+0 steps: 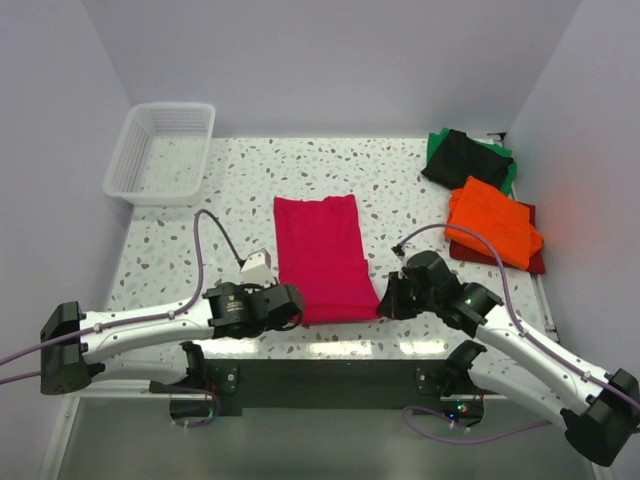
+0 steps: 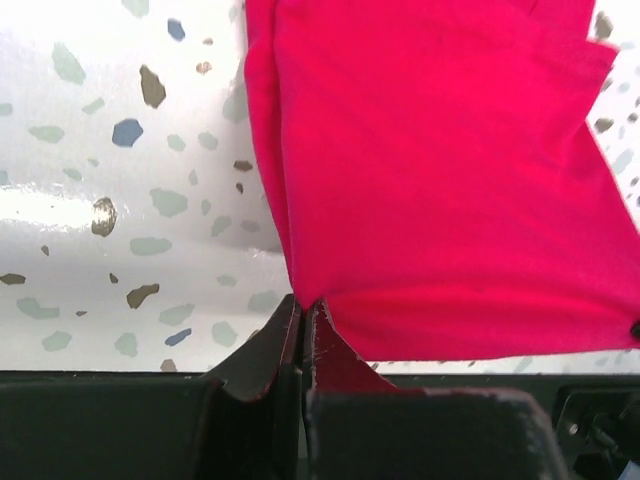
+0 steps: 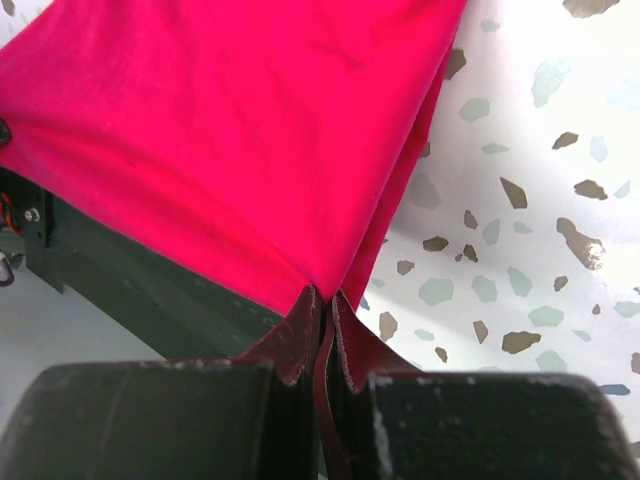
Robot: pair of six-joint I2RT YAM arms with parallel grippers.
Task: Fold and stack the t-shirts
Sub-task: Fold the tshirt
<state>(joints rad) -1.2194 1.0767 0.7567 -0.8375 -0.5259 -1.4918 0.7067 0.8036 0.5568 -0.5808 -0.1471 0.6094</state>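
1. We read the pink shirt (image 1: 320,255), lying mid-table, as already narrowed into a long strip. The cross fold is not yet done.
2. Left gripper (image 2: 303,312) is clamped on its near-left corner, right gripper (image 3: 323,300) on its near-right corner.
3. Far right: orange shirt (image 1: 492,225) on dark red shirt (image 1: 520,266), black shirt (image 1: 455,155) on green shirt (image 1: 508,160). These look folded.
4. Remaining, we judge: fold the pink one over and stack it.

Spread shirt (image 1: 318,255) mid table (image 1: 400,180), basket (image 1: 160,152) behind on L, shirt pile (image 1: 487,205) behind on R.
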